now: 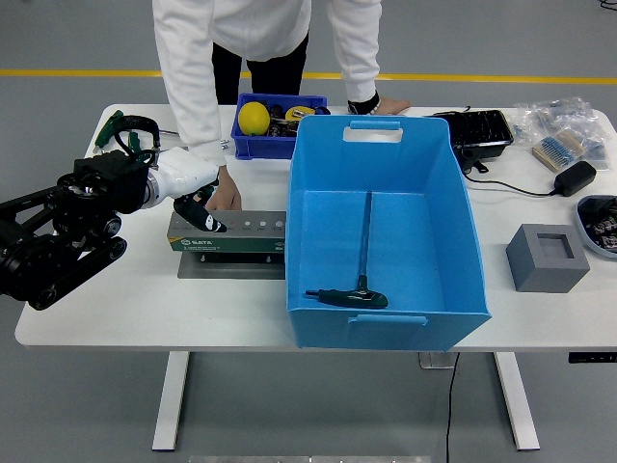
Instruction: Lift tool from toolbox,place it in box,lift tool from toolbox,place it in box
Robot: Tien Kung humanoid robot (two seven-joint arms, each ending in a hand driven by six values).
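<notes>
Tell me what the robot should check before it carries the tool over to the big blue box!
1. Left hand gripping the black-handled tool: not ok, no tool shows in its fingers.
2. Tool clear of the green toolbox: cannot tell, only the hand's black fingertip is close over the top.
3. Room in the blue box: ok, only a T-handle wrench lies inside.
4. Person's hand out of the way: not ok, it rests at the toolbox beside the robot's hand.
5. Right hand: cannot tell, not in view.
</notes>
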